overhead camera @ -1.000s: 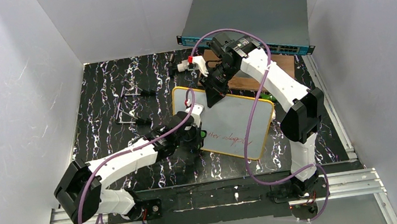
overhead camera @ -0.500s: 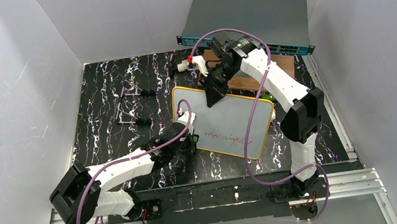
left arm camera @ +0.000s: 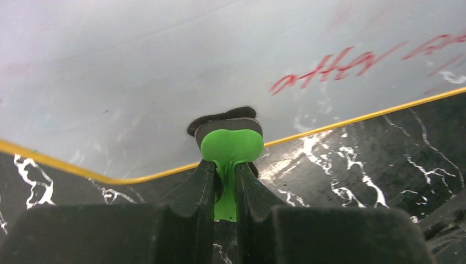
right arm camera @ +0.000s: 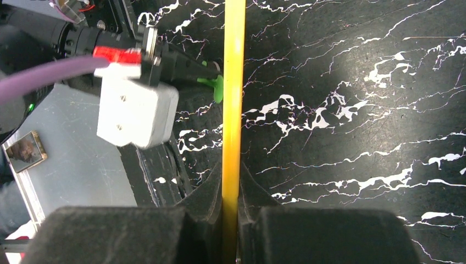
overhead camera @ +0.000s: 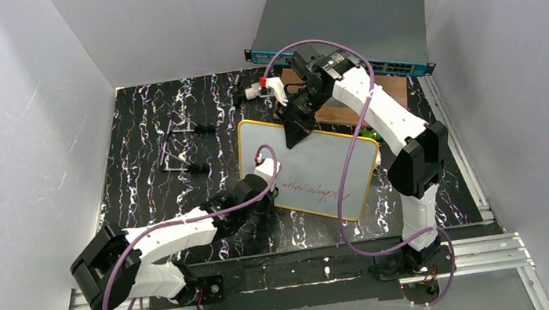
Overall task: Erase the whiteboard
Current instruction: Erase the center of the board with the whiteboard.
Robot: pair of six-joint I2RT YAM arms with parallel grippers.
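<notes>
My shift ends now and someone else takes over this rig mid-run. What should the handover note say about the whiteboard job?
Left end effector: shut on the green eraser, with its felt pad at the near edge of the whiteboard, just left of the writing.
Right end effector: shut on the board's yellow far rim, apparently steadying it.
Done: no writing shows on the far half of the board.
Left: the red writing along the near side is unerased. The likely next move is to sweep the eraser rightward across it while the right arm holds the rim.
</notes>
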